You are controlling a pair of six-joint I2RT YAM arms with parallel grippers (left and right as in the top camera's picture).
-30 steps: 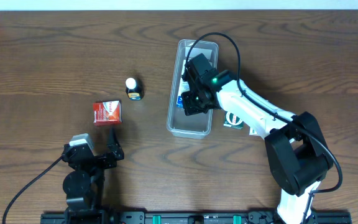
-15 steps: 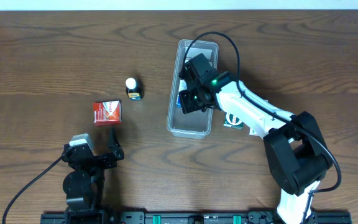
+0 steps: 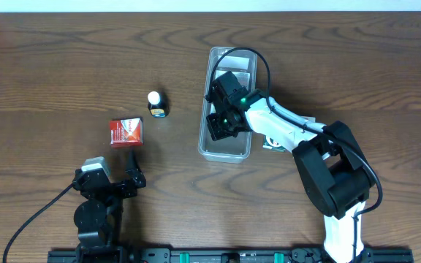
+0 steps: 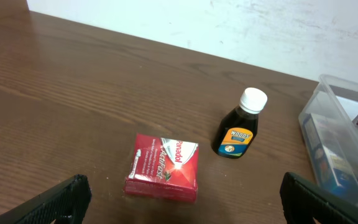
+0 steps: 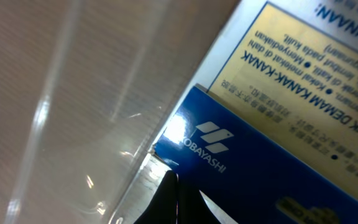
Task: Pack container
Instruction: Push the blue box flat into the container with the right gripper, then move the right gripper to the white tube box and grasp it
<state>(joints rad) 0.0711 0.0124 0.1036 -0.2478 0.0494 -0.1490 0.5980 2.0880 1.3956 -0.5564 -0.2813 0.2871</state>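
Note:
The container (image 3: 224,156), a long clear plastic tub, stands right of the table's centre and also shows at the right edge of the left wrist view (image 4: 347,93). My right gripper (image 3: 218,126) is down inside it, fingers shut together (image 5: 174,202), tips against a blue and white box (image 5: 278,180) near the tub's clear wall (image 5: 73,93). A red box (image 3: 126,132) (image 4: 163,167) and a small dark bottle with a white cap (image 3: 156,104) (image 4: 240,124) sit on the table to the left. My left gripper (image 3: 108,183) (image 4: 182,208) is open and empty, just in front of the red box.
A small green and white packet (image 3: 275,144) lies on the table just right of the container, partly under my right arm. The wooden table's far edge meets a white wall behind the bottle.
My right gripper has shifted a little left and toward the near end inside the container, and the tub has nudged slightly. The left arm, red box and bottle have not moved.

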